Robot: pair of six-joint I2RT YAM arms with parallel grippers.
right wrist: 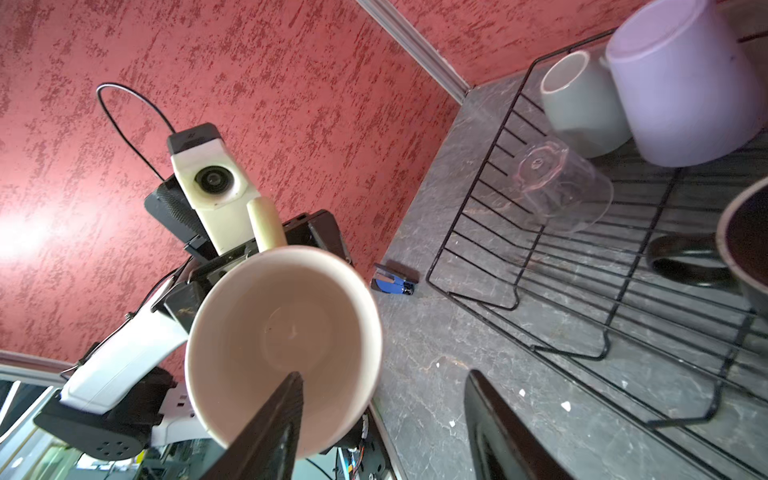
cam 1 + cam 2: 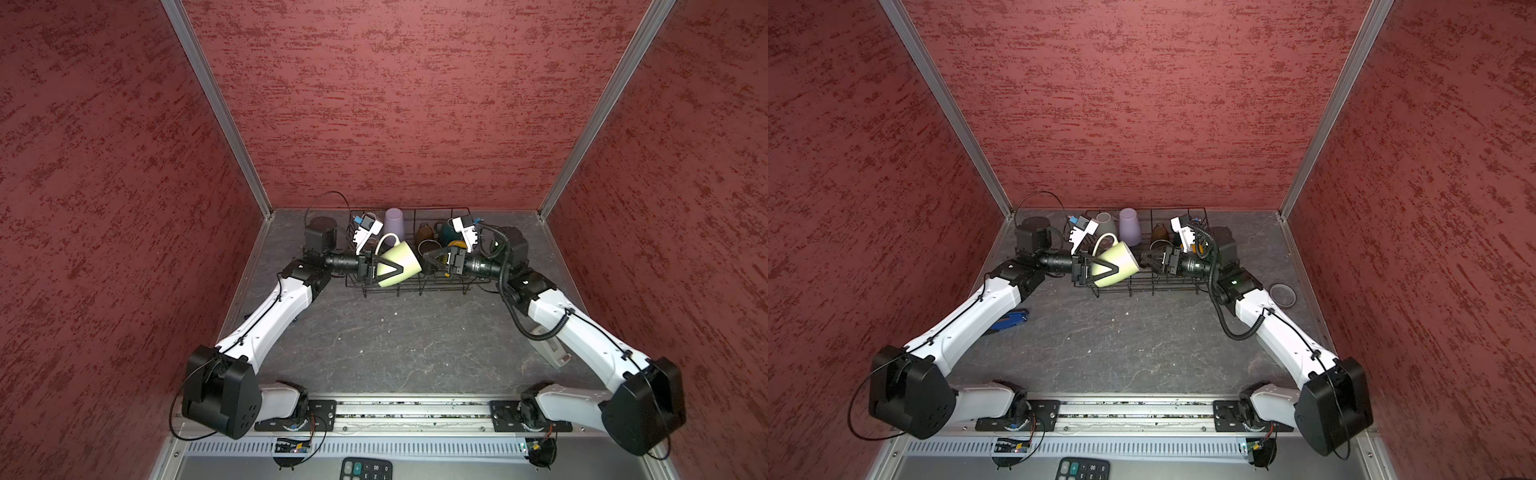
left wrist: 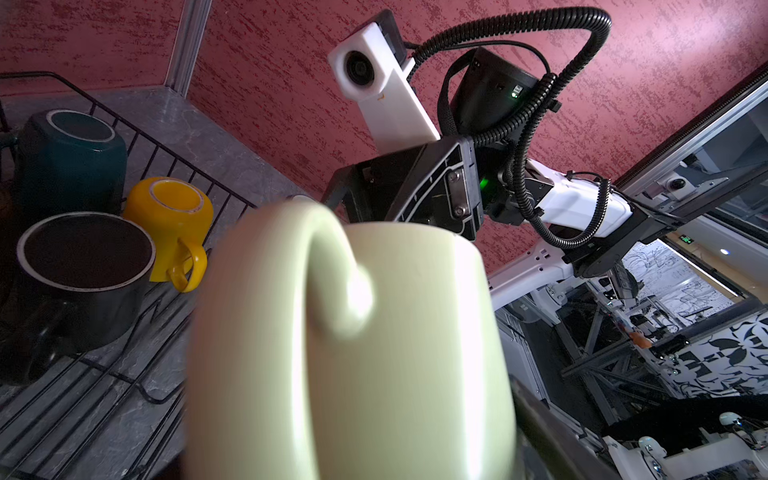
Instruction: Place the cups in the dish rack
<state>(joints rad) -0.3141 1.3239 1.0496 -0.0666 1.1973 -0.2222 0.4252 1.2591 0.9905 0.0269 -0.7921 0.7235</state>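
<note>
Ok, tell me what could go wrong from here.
1. The left hand holds the pale-green mug sideways over the dish rack; the open right hand sits at its rim and could knock it loose.
2. The black mug and yellow mug sit close by, so lowering it may bump them.

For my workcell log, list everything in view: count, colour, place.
dish rack: 1, black, far end
lilac tumbler, clear glass, grey mug, black mug, yellow mug, teal mug, brown mug: 1 each, in rack
pale-green mug: 1, held at rack's left
tape dispenser: 1, grey, by right arm
blue object: 1, by left arm
round item: 1, grey, right side
calculator: 1, dark, front edge
left pincer: black, gripping pale-green mug
right pincer: black, open, facing mug's mouth
</note>
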